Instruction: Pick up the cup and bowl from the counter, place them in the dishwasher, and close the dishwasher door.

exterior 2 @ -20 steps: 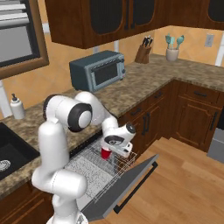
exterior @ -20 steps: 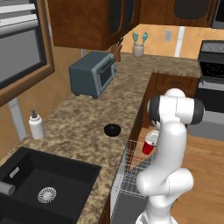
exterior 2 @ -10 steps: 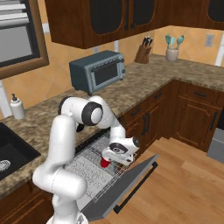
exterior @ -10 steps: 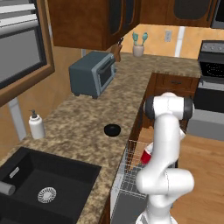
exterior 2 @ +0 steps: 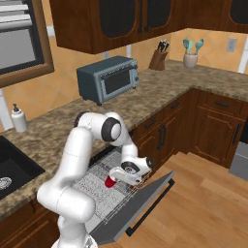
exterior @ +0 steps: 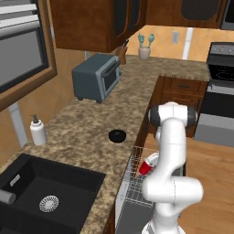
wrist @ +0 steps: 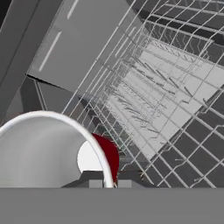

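The two-finger gripper (exterior 2: 117,177) was clamped on the small red tapered plastic cup with the white rim (exterior 2: 111,181), its jaws nearly together on the cup's wall, and it hung low over the white wire rack (exterior 2: 97,186) of the open dishwasher (exterior 2: 114,206). In the hand view the cup's pale mouth (wrist: 48,148) sat at about eight o'clock, red wall showing just past the rim, with the rack's tines spreading away towards two o'clock. In the left base view the cup (exterior: 145,167) peeked out at nine o'clock from the white arm, just above the rack's edge. The dark flat dishwasher door with the long black bar handle (exterior 2: 140,208) lay dropped open below the rack, towards five o'clock of the gripper in the right base view. The small shallow round black bowl (exterior: 117,135) sat alone on the speckled brown granite counter (exterior: 82,132), well apart from the gripper and near the counter's edge above the dishwasher. By my reckoning the task was under halfway: the cup had reached the rack but was not let go, the bowl was untouched, and the door stood open. Whether the cup's base touched the wire could not be told, the arm covering much of it, and the fingertips showed on either side of the cup's rim in the hand view.
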